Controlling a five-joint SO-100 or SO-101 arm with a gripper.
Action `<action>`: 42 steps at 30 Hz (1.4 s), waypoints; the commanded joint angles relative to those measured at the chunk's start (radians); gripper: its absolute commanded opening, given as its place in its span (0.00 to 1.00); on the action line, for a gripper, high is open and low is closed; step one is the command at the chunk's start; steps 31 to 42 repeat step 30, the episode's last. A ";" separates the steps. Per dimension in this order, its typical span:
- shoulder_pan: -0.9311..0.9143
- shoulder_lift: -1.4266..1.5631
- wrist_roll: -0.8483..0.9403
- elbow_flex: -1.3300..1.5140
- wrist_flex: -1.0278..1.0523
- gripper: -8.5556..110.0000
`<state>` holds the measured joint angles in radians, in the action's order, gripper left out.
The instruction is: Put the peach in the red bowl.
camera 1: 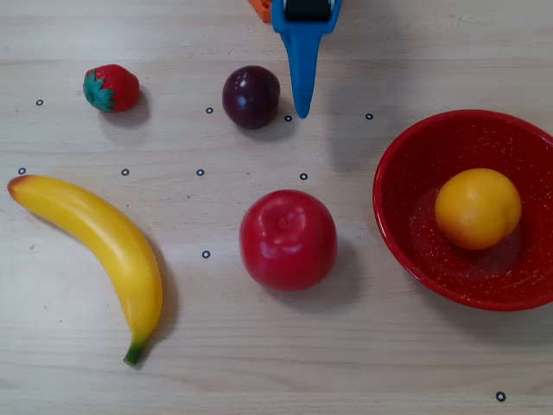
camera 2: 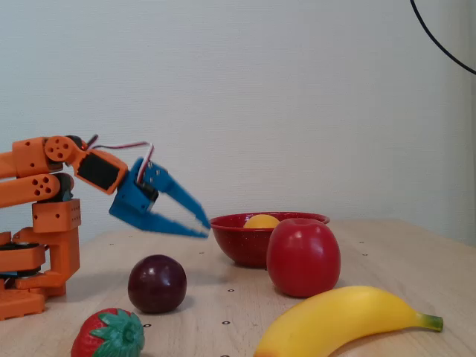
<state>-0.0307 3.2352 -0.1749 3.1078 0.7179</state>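
The yellow-orange peach [camera 1: 477, 208] lies inside the red bowl [camera 1: 406, 173] at the right of the overhead view. In the fixed view only the peach's top [camera 2: 262, 221] shows above the bowl's rim [camera 2: 230, 223]. My blue gripper [camera 1: 301, 111] is at the top middle of the overhead view, left of the bowl and just right of the dark purple plum [camera 1: 251, 97]. In the fixed view the gripper [camera 2: 204, 225] hangs above the table, its jaws a little apart and empty.
A red apple [camera 1: 288, 239] sits mid-table, left of the bowl. A yellow banana [camera 1: 104, 251] lies at the left and a strawberry [camera 1: 111, 88] at the top left. The orange arm base [camera 2: 37, 230] stands at the left of the fixed view.
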 commanded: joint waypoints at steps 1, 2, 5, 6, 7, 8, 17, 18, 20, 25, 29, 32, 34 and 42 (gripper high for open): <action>-0.003 -0.005 0.038 0.011 0.023 0.07; -0.006 -0.005 0.057 0.011 0.043 0.07; -0.005 -0.005 0.089 0.011 0.118 0.07; -0.003 -0.005 0.100 0.011 0.152 0.07; -0.002 -0.005 0.107 0.011 0.155 0.07; -0.002 -0.005 0.107 0.011 0.155 0.07; 0.005 -0.005 0.127 0.011 0.163 0.07; 0.005 -0.005 0.127 0.011 0.163 0.07; 0.005 -0.006 0.129 0.011 0.163 0.07; 0.006 -0.006 0.130 0.011 0.163 0.07; 0.006 -0.006 0.130 0.011 0.163 0.07; 0.006 -0.006 0.130 0.011 0.163 0.07; 0.006 -0.006 0.130 0.011 0.163 0.07; 0.006 -0.006 0.130 0.011 0.163 0.07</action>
